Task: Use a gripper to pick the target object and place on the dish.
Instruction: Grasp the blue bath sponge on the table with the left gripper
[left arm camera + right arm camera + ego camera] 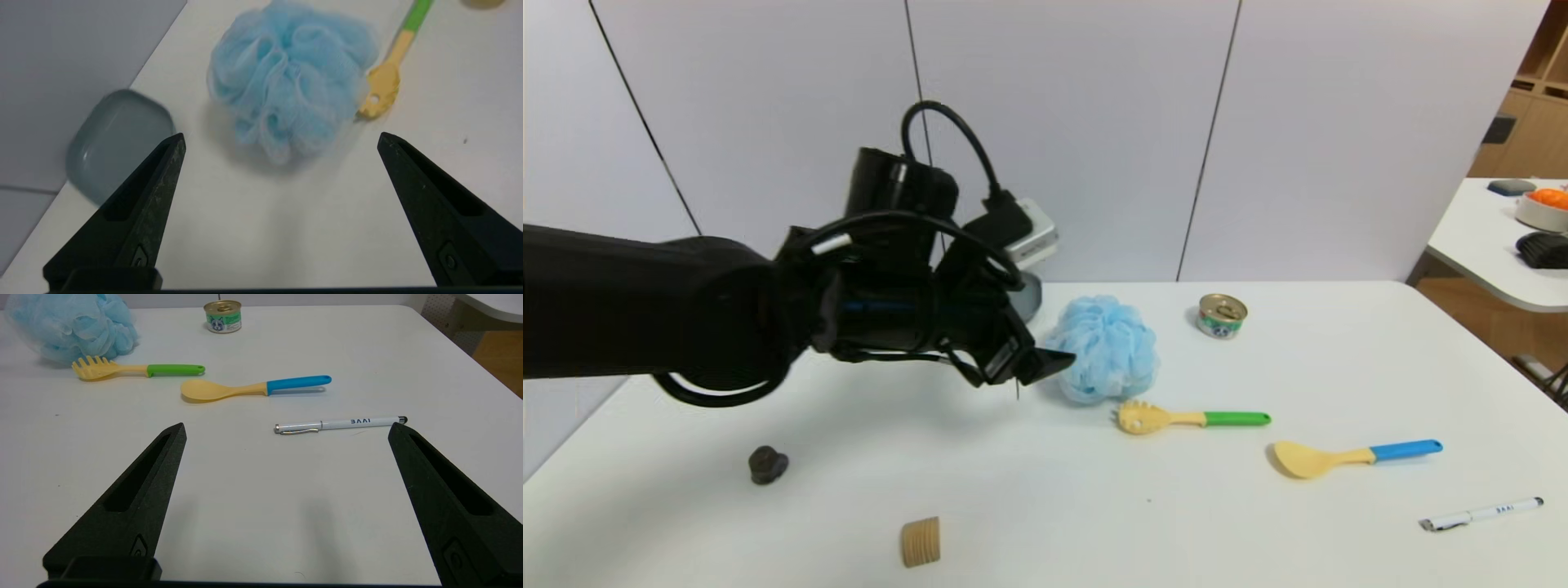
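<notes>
Though half-hidden from the head, dish (118,139) beside pouf (286,81), left gripper (282,139) spread wide.

Just ahead of the left gripper's (281,139) matt black plastic fingers (151,192), the bath pouf (288,81) is fluffy light-blue mesh; beside one finger, the grey-green dish (116,134) looks smooth, faintly sheened plastic on the smooth white table (261,228).

My head camera is looking down over the table (1258,506); both wrist cameras are peering low, sharing the pouf (286,81).
</notes>
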Tool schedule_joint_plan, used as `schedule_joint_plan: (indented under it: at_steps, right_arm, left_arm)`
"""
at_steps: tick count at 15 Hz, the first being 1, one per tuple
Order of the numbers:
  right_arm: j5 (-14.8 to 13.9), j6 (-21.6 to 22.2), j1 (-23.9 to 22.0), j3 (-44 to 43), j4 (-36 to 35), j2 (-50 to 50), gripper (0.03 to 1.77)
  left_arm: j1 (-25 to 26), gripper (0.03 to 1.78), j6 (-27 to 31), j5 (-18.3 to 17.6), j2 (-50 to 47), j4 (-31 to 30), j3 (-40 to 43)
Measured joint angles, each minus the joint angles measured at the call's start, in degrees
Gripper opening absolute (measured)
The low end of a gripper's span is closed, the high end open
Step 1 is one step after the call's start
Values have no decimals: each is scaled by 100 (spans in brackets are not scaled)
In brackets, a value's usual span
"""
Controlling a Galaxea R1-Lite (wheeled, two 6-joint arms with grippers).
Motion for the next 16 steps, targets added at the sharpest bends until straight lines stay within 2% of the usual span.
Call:
schedule_joint_plan:
  at_steps: [1, 3, 9, 16]
  right_arm:
    - [2, -2, 0, 0, 0, 0, 171]
    - [2, -2, 0, 0, 2, 0, 171]
    - [2, 0, -4, 0, 0, 0, 171]
    - [0, 0, 0, 0, 0, 0, 171]
  left_arm:
    - [-60, 169, -13, -195, 244, -390, -63]
    - [-107, 169, -49, -358, 627, -895, -210]
    - [-267, 169, -265, -429, 1420, -1113, -725]
    - [-271, 169, -625, -441, 2128, -1673, -791]
